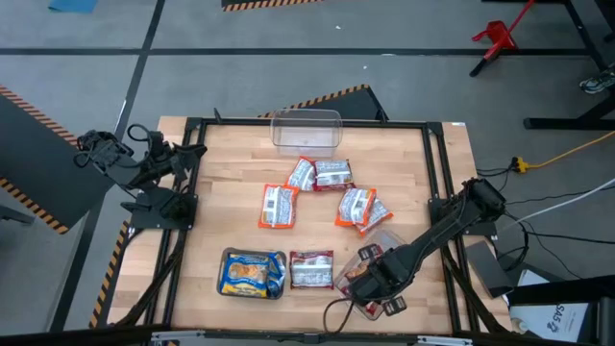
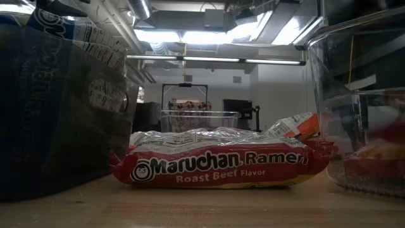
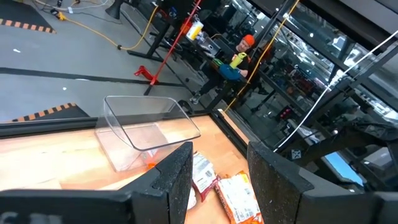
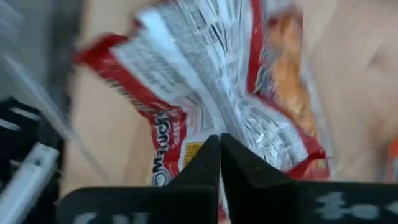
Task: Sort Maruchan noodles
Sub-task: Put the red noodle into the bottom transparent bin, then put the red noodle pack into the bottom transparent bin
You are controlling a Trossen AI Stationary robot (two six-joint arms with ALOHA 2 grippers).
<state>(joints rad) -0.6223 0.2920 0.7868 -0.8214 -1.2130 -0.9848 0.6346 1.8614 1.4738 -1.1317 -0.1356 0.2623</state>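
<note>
The left gripper [image 3: 217,177] waits folded at the bench's left edge, fingers apart and empty. Noodle packets [image 1: 317,197] lie mid-bench. At the near right corner the right gripper [image 4: 219,155] reaches low, fingers pressed together on a red-and-white packet [image 4: 211,81], its far end blurred

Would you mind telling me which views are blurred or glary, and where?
Right wrist view: motion-blurred in the background, the red-and-white packet clearer. Low view: ceiling lights blow out up top; the Roast Beef packet reads sharp, while the dark packet and clear tub at its edges are soft. High view: evenly lit.
</note>
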